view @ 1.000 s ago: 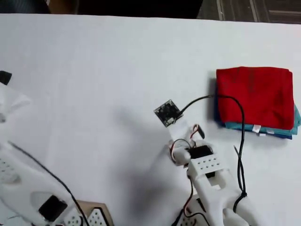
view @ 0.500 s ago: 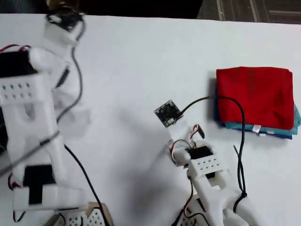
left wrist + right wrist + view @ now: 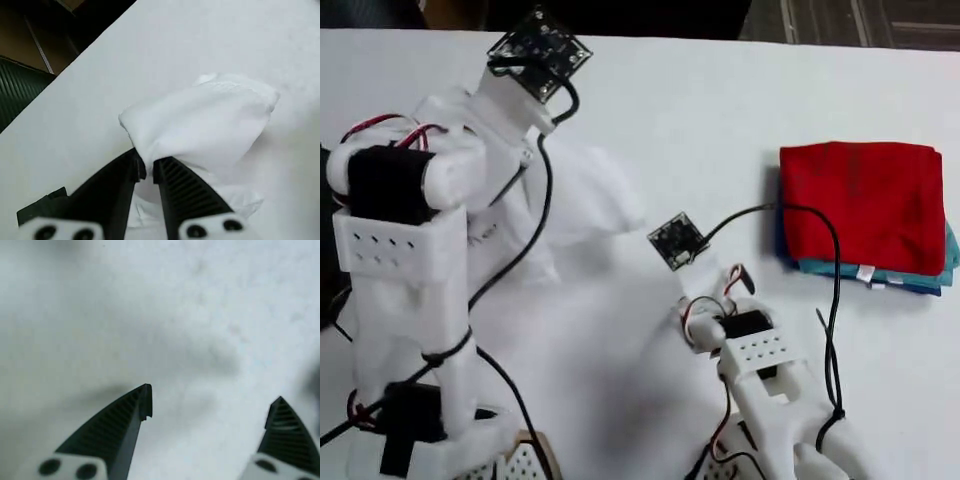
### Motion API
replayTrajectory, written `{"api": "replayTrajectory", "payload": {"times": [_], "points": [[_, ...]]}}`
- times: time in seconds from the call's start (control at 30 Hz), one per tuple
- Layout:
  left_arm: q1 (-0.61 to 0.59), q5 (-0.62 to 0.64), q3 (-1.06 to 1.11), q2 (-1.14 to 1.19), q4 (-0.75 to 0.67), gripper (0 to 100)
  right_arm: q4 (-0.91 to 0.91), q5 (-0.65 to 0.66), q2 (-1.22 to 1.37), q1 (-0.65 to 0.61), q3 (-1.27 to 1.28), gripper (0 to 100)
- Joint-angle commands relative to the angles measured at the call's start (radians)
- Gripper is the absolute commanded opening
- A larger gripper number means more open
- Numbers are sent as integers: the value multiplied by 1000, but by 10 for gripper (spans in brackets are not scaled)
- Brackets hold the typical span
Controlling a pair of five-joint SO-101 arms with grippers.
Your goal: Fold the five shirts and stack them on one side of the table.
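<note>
Toward the far left of the table (image 3: 720, 100), left gripper (image 3: 147, 167): jaws pinched together on a fold of the white shirt (image 3: 200, 125). The cloth bunches out past the fingertips in a loose, rumpled mass, unfolded. Cannot tell whether its lower part rests on the table or hangs just above it. From the high view the white shirt (image 3: 585, 200) sits left of the table's middle, just beside the left arm (image 3: 410, 250), which stands tall along the left edge.

Right gripper (image 3: 212, 400): jaws spread wide, nothing between them, bare white tabletop below. Right arm (image 3: 760, 360) rises from the near edge, right of the middle, its camera board close beside the white shirt.

Stack (image 3: 865, 215) near the right edge, about midway between the near and far edges: red shirt (image 3: 860, 205) folded flat on top, a teal shirt (image 3: 930, 270) showing beneath it at the near right corner, and a sliver of blue cloth under that. Black cable (image 3: 832, 250) from the right arm crosses the red shirt's near left corner.
</note>
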Motion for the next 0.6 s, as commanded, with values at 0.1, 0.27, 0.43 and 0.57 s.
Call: {"api": "replayTrajectory", "payload": {"times": [0.1,0.27,0.43,0.57], "points": [[-69,-2,88,52,26,25,13,2,-7,7,-11,355],[-104,-3,363,83,21,25,64,-2,-7,-16,-71,355],[-104,-23,682,94,-54,25,200,-6,4,-96,-233,355],[-157,-69,846,94,-132,25,266,-3,4,-185,-322,355]]}}
